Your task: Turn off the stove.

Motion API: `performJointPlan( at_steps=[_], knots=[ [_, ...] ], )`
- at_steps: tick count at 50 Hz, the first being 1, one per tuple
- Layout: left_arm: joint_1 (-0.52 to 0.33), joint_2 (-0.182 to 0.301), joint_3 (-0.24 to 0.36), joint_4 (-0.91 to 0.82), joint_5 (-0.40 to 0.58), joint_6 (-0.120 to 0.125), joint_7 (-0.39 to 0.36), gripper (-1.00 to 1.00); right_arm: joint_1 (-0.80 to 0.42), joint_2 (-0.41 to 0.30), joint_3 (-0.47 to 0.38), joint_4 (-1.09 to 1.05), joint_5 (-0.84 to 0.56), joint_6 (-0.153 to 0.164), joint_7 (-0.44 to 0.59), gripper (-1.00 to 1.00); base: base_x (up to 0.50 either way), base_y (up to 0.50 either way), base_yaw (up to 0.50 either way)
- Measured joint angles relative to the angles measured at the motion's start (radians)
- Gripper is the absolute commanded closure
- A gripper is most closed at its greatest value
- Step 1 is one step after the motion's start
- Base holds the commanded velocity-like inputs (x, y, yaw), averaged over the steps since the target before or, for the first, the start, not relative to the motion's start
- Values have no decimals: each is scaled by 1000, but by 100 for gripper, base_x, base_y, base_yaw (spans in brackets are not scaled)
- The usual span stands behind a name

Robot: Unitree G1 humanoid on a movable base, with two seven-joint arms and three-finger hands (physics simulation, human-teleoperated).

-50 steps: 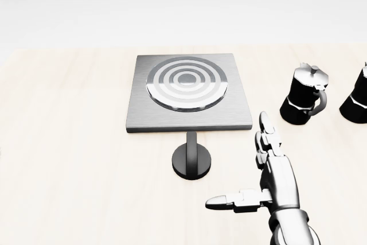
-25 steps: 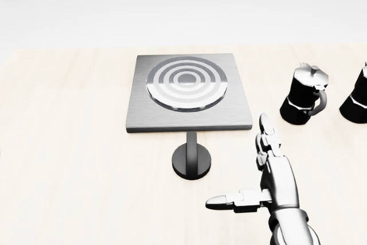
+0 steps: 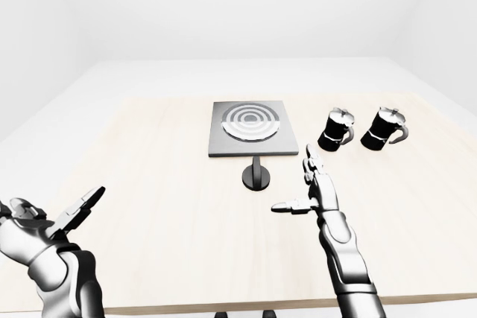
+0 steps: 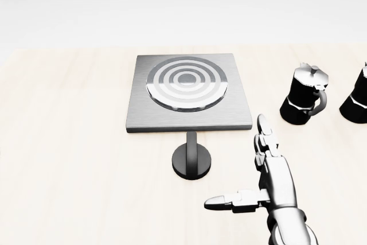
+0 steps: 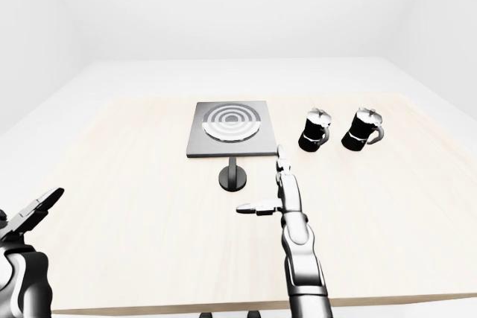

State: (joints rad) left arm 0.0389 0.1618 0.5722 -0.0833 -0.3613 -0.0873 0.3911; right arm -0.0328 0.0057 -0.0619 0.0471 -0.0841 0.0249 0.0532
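While the right robot hand [image 4: 261, 170] hovered over the bench [image 4: 69, 142] with its fingers spread wide and its thumb stuck out toward the left of the head view, the reach for the control looked to be the step in hand, with no contact made yet. The stove [image 4: 188, 92] lay up and to the left of that hand, a flat square plate with ringed burner, and its knob [image 4: 191, 159] sat just beside the thumb's side of the hand, nearer than the plate. The knob's raised bar ran lengthwise toward the stove, pointing away from the robot; whether that marked on or off, I could not tell. The next move would call for sliding left, closing the fingers about the bar and twisting. The left robot hand [image 3: 56, 221] hung open, well apart. Two moka pots [image 4: 304, 101] stood beyond the right hand, to its right.
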Motion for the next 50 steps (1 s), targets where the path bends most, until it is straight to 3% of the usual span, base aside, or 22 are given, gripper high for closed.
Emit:
performJointPlan(
  at_steps=[20, 50],
  knots=[
    [-4, 5, -2, 14, -3, 0, 16, -100, -1, -26, 27, 31, 26, -22, -32, -100, 0, 0, 0],
    [5, 2, 6, -12, -25, 0, 8, -100, 0, -27, 40, 30, 12, -20, -42, -100, 0, 0, 0]
  ],
)
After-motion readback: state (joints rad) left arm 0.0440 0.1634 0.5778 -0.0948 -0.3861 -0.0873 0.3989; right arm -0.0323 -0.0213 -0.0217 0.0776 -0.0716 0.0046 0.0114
